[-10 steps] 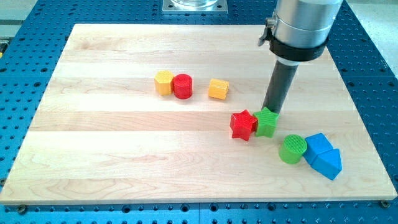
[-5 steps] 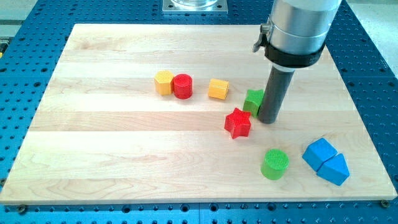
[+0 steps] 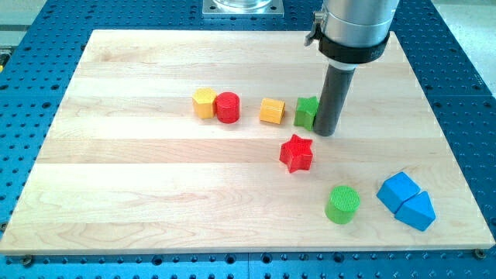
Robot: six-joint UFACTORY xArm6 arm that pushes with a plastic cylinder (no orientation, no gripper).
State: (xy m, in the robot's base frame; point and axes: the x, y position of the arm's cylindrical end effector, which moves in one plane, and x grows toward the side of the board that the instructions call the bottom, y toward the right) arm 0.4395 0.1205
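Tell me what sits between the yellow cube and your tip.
In the camera view, a green block sits between the yellow cube and my tip. My tip is against its right side; a narrow gap separates it from the cube.

My tip [image 3: 325, 133] against green block [image 3: 307, 112], beside yellow block [image 3: 272, 111].

The scene was brightly and evenly lit from above. My rod [image 3: 328, 93] and the blocks threw only short, soft shadows on the pale wooden board [image 3: 155, 194]. Focus was sharp throughout, with no glare or visible edge distortion.
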